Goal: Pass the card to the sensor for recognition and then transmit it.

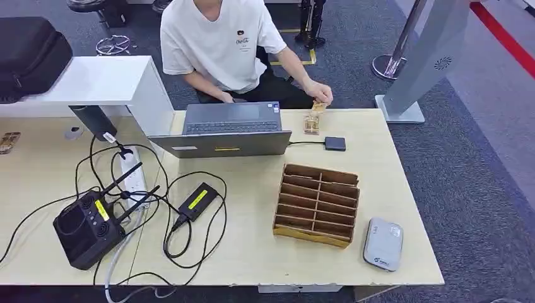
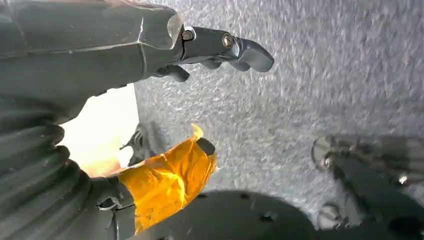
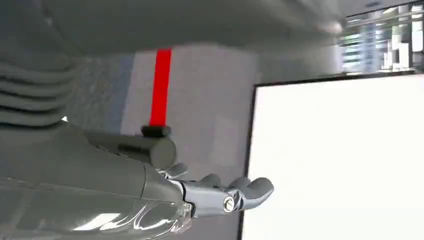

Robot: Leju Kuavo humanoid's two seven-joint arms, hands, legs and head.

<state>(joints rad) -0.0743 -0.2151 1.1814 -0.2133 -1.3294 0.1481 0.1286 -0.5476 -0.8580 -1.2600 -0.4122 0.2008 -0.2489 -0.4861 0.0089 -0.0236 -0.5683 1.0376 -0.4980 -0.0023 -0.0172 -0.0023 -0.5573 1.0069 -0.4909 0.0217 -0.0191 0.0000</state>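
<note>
Both my hands hang empty, left hand (image 2: 220, 50) and right hand (image 3: 225, 195) loosely open; person's hand (image 1: 320, 95) sets cards (image 1: 311, 123) at one o'clock for pickup.

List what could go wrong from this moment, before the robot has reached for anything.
1. A person's hand is at the small card stand at the far edge of the table; a reach there now could hit it.
2. The wooden rack and laptop lie between the robot and the stand and could be bumped.
3. Loose cables could snag the left hand.
</note>
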